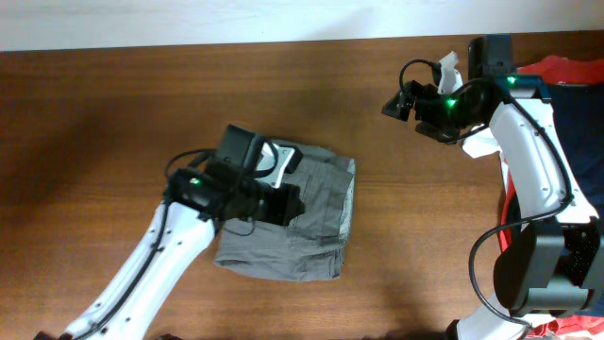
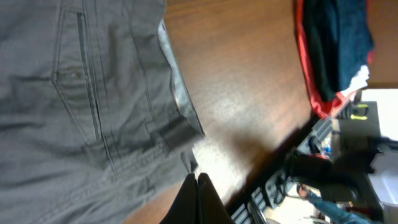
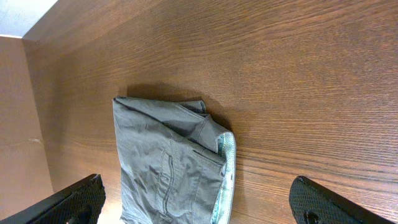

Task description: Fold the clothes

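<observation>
The grey-olive clothes [image 1: 311,236] lie folded into a rough rectangle at the table's middle, with the slit pocket and seams facing up and the paler inner edge on the right side. My left gripper [image 1: 291,204] hovers over the garment's right part. In the left wrist view its fingers [image 2: 198,193] are shut with nothing between them, at the edge of the cloth [image 2: 62,112]. My right gripper [image 1: 408,102] is held high at the far right, away from the garment. Its fingers [image 3: 199,208] are wide open and empty, with the garment [image 3: 161,162] seen far below.
The wooden table [image 1: 113,113] is bare left of the garment. A red-orange garment [image 1: 566,71] and a navy blue garment [image 1: 580,123] lie at the right edge behind the right arm; both also show in the left wrist view [image 2: 311,87] [image 2: 342,37].
</observation>
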`<act>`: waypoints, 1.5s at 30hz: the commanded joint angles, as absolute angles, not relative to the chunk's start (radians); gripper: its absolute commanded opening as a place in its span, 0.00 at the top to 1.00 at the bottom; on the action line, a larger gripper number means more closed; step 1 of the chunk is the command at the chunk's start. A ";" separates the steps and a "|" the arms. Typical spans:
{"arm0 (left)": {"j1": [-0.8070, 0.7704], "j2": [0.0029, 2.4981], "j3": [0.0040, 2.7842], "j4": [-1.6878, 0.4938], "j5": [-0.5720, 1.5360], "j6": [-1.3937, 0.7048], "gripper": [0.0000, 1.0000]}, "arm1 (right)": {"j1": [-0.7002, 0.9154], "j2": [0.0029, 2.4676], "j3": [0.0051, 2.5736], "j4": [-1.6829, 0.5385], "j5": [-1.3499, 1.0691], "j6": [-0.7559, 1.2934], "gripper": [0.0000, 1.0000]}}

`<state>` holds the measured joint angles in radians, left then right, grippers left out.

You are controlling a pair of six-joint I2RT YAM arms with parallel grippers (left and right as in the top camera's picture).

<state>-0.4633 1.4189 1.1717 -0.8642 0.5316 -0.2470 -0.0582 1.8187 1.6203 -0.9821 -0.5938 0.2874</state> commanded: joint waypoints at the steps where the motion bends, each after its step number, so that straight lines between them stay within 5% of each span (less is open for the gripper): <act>1: -0.544 1.595 1.160 -0.773 0.479 -0.329 1.00 | -0.059 1.826 1.621 -0.984 -0.589 0.284 0.02; 7: -0.582 1.995 1.160 -0.716 0.749 -0.273 0.99 | -0.059 1.826 1.621 -0.984 -0.589 0.284 0.02; 10: -0.635 2.093 1.158 -0.708 0.603 -0.276 1.00 | -0.060 1.826 1.621 -0.984 -0.589 0.284 0.02; 13: -0.595 1.996 1.202 -0.716 0.605 -0.276 0.99 | -0.059 1.826 1.621 -0.984 -0.589 0.284 0.02; 16: -0.545 1.522 1.313 -0.881 0.356 -0.313 1.00 | -0.059 1.826 1.621 -0.984 -0.589 0.284 0.02; 18: -0.545 1.424 1.313 -0.970 0.314 -0.333 1.00 | -0.059 1.826 1.621 -0.984 -0.589 0.284 0.02; 29: -0.836 1.691 1.139 -0.894 0.350 -0.463 0.99 | -0.059 1.826 1.621 -0.984 -0.589 0.284 0.02; 45: -0.793 1.810 0.989 -0.638 0.257 -0.539 0.99 | -0.059 1.826 1.621 -0.984 -0.589 0.284 0.02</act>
